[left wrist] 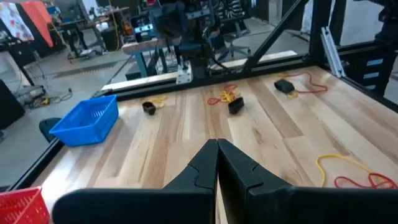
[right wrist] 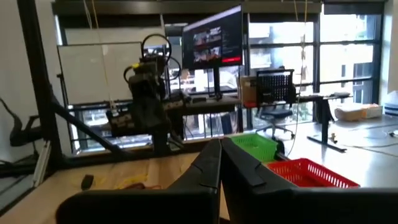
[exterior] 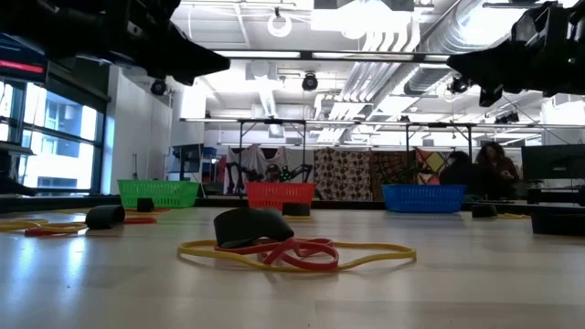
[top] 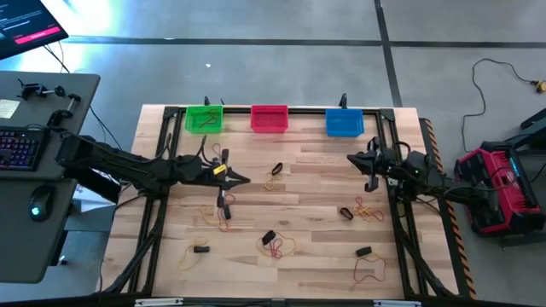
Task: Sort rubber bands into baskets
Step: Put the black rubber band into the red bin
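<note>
3 baskets (top: pixel 270 118), contents unclear, bands (top: pixel 275 246) on table (top: pixel 316 205)

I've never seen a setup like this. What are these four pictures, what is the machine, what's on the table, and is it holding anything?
Two dark robot arms work at a wooden table. One picture looks straight down, one sits at tabletop height, and two come from cameras on the arms' wrists. Along the far edge stand a green basket, a red basket and a blue basket. Loose rubber bands, yellow, red and black, lie scattered across the wood. The left claw hangs over the middle of the table and the right claw over its right side. Both are shut, and the wrist views show nothing between their fingers.
</note>
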Controlling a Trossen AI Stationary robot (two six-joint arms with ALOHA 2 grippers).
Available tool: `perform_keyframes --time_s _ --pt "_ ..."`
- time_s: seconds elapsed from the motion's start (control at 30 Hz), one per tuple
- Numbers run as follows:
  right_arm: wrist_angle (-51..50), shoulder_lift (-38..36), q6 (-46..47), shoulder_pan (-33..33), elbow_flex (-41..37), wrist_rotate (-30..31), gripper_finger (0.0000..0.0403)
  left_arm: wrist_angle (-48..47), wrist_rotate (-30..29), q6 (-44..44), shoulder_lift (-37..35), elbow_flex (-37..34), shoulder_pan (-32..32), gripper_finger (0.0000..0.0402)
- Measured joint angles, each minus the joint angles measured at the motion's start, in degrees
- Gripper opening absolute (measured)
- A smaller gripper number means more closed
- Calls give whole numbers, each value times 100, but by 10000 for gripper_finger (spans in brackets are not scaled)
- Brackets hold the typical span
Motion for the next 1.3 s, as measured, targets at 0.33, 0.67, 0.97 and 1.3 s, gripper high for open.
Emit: perform_keyframes --time_s 0.33,0.67,0.97,1.3 --pt "637 1027 109 642 2 146 0 1708 134 -238 -1 -874 20 0" --pt "-264 2171 300 1731 937 603 0 2115 -7 -440 -15 -1134 20 0" --pt "-3205 3346 1089 2992 2776 1197 52 2111 -18 -459 -15 -1134 20 0" --pt "-5062 4809 2952 4056 3957 1247 143 2137 -18 -569 -17 -1134 20 0"
